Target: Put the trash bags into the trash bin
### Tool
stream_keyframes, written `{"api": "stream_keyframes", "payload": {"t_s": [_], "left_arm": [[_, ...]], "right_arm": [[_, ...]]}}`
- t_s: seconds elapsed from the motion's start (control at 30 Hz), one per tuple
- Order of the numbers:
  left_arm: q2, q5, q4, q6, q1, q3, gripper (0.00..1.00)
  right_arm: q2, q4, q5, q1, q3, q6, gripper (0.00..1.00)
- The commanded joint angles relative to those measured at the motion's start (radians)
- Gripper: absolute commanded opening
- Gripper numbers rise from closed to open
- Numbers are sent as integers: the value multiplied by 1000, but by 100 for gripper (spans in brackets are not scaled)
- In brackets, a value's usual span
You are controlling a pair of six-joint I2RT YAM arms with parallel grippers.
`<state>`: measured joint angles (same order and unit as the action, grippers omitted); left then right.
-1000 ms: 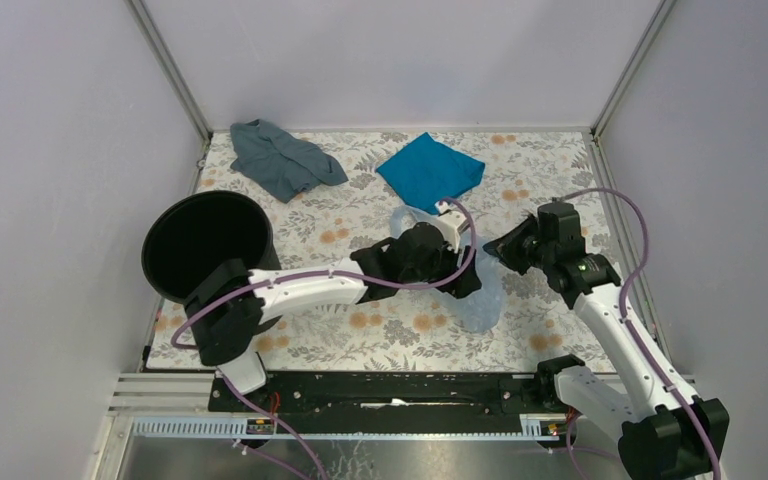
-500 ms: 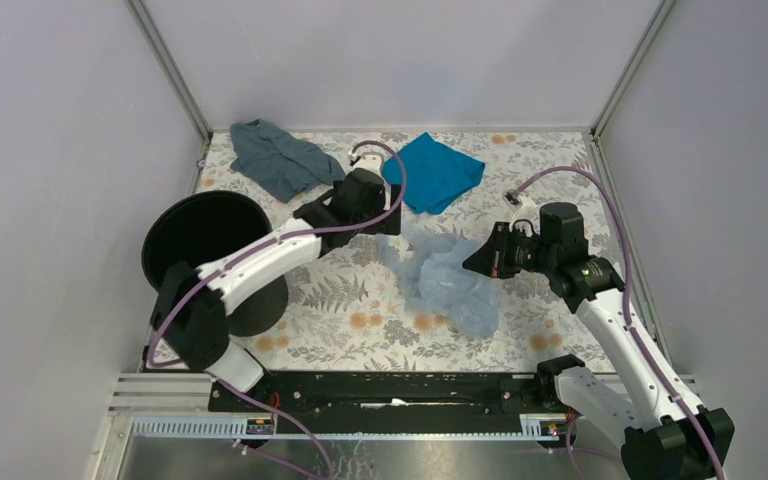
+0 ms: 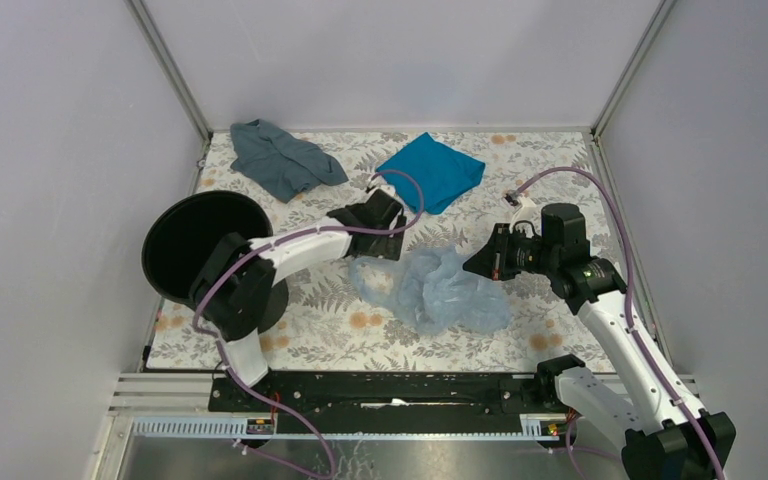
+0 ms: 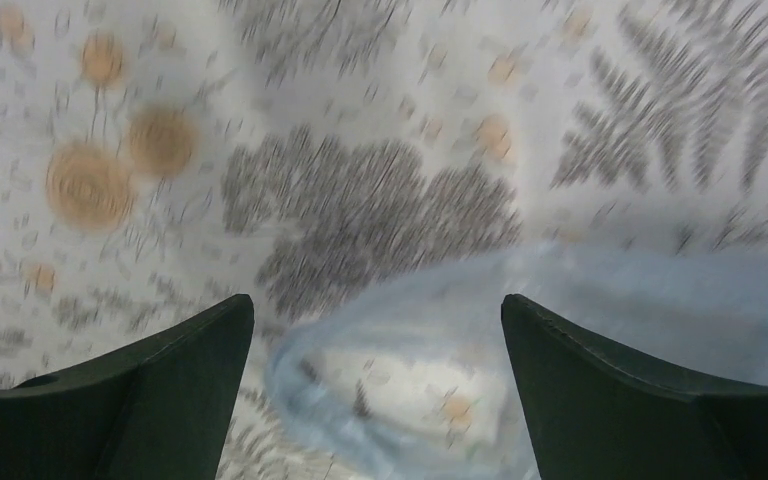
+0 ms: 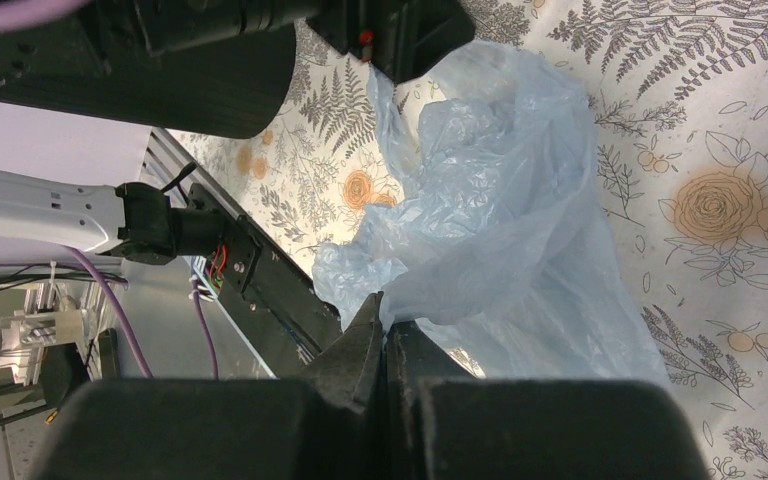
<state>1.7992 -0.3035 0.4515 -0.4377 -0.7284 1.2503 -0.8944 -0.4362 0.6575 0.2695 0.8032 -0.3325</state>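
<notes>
The pale blue, wrinkled trash bag (image 3: 432,292) lies spread on the floral table, right of centre. It also shows in the right wrist view (image 5: 505,190) and, blurred, in the left wrist view (image 4: 410,385). My right gripper (image 3: 482,264) is shut on a fold at the bag's right edge (image 5: 385,312). My left gripper (image 3: 380,243) is open just above the bag's far-left edge, a loop of film showing between its jaws (image 4: 375,305). The black trash bin (image 3: 200,240) stands at the left, partly hidden by my left arm; its dark side shows in the right wrist view (image 5: 210,85).
A dull grey-blue cloth (image 3: 282,160) lies at the back left and a bright teal cloth (image 3: 432,170) at the back centre. Grey walls close in the table on three sides. A black rail (image 3: 390,388) runs along the near edge.
My left gripper opened wider above the bag, swung back, then came down open at its far-left edge. My right gripper moved in and shut on the right edge. The bag spread leftward.
</notes>
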Motion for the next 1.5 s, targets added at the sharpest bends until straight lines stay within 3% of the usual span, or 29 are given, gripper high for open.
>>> {"api": "stream_keyframes", "payload": {"t_s": [0.0,0.23,0.4,0.5,0.57,0.63,0.67,0.7,0.73,0.83,0.93,0.97,1.03,1.1,1.13,1.17,1.23,1.3,1.33,1.4,1.47], "left_arm": [[-177,0,8,-30,-4,-123,99],[-203,7,-30,-73,17,-249,98],[-100,39,-89,-79,35,-226,87],[-58,44,-126,-76,35,-252,73],[-46,23,-119,-68,35,-247,57],[-41,3,-112,-48,36,-226,35],[-36,-17,-81,-47,42,-189,9],[-31,-30,-55,-47,49,-162,0],[-30,-40,-30,-45,56,-121,0],[-11,-30,1,-55,106,90,0],[117,82,108,-31,202,473,0],[181,118,205,-22,226,680,0],[286,127,411,17,233,1162,0],[279,68,462,99,176,1477,0],[199,-20,399,160,119,1452,0],[27,-96,256,227,53,1301,0],[-261,-104,-116,297,-27,826,0],[-430,-53,-360,259,-22,446,0],[-460,-92,-408,228,-17,325,0],[-438,-126,-353,131,25,164,0],[-367,-29,-279,47,81,20,0]], "right_arm": [[6,0,30,7,30,14,0],[-2,12,56,6,29,-9,0],[8,-3,54,7,29,-30,0],[25,-26,38,6,26,-30,0],[32,-35,25,7,23,-34,0],[28,-43,9,6,26,-46,0],[19,-49,-28,6,32,-69,0],[3,-68,-104,6,44,-97,0],[-28,-96,-230,5,69,-141,0],[-188,-119,-656,5,180,-277,0],[-426,-66,-891,-5,430,-238,0],[-517,-113,-915,-15,579,-203,0],[-696,-340,-928,-20,1052,-104,0],[-804,-501,-920,21,1489,-11,0],[-801,-495,-913,81,1597,41,0],[-728,-427,-896,136,1596,108,0],[-539,-161,-773,178,1333,175,0],[-388,116,-700,178,1004,187,0],[-333,190,-695,178,836,198,0],[-273,308,-746,178,527,174,0],[-278,344,-760,178,289,117,0]]}}
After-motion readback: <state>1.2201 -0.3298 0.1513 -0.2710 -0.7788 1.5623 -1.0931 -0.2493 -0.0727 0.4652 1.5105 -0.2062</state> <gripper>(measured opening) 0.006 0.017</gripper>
